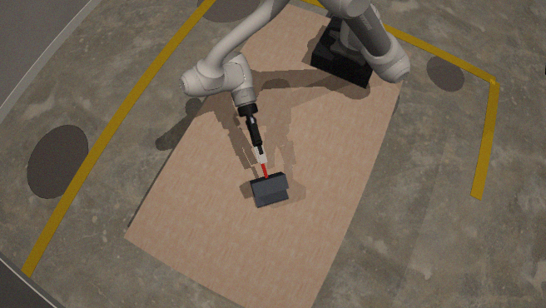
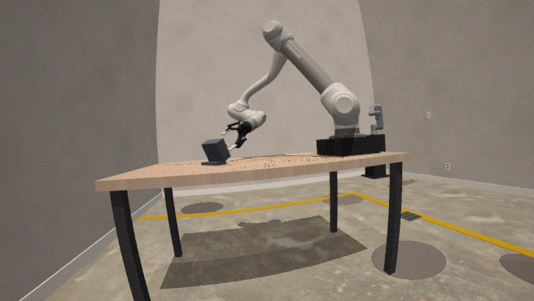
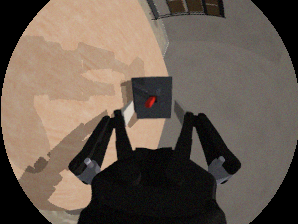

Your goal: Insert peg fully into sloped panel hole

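The claw (image 3: 152, 145) is standing spread wide and pinching nothing, its two fingers splaying to either side of the dark block (image 1: 270, 189) with the sloped panel. The red peg (image 1: 265, 170) is sitting in the hole of that panel: from above, a length of it is showing between the claw and the block's upper edge, so it is probably not pushed fully home, though the wrist view is giving only a small red mark (image 3: 150, 102) on the panel face and the depth is hard to judge. The arm (image 2: 299, 61) is reaching down from its black base (image 2: 376, 140) and lining the wrist up with the peg's axis, which is why the claw is tilting rather than pointing straight down; the slope of the panel is dictating that angle.

The block is resting on the wooden table (image 2: 134, 181), well apart from the base. Nothing else is lying near the panel. On the floor, yellow tape (image 1: 484, 141) is marking a boundary around the table, and a small grey fixture (image 2: 375, 115) is standing behind the base.
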`<state>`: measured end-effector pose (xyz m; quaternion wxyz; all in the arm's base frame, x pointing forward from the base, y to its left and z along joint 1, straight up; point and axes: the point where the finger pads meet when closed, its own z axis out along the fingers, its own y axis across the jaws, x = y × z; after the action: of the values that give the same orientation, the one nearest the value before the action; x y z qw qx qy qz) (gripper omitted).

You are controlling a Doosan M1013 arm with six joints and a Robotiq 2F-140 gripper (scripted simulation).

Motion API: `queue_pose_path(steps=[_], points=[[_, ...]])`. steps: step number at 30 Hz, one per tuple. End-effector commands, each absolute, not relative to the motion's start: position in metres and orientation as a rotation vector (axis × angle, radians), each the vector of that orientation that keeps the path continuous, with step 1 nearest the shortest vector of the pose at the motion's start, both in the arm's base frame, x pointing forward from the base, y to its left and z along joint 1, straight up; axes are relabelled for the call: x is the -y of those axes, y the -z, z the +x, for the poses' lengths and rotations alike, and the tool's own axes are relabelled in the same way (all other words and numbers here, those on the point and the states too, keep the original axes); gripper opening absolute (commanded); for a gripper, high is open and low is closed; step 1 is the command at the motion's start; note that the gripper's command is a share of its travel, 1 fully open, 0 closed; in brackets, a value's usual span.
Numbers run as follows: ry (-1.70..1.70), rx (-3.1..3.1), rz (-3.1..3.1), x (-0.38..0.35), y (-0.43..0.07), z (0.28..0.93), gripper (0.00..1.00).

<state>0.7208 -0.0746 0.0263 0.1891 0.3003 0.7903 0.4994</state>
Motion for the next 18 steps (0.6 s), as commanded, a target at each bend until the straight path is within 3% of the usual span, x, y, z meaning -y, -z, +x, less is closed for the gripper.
queue_pose_path(steps=[1,18], points=[[-1.403,-2.218,0.851,0.084,-0.031,0.715,0.66],[-1.400,-2.219,0.851,0.112,-0.050,0.686,0.93]])
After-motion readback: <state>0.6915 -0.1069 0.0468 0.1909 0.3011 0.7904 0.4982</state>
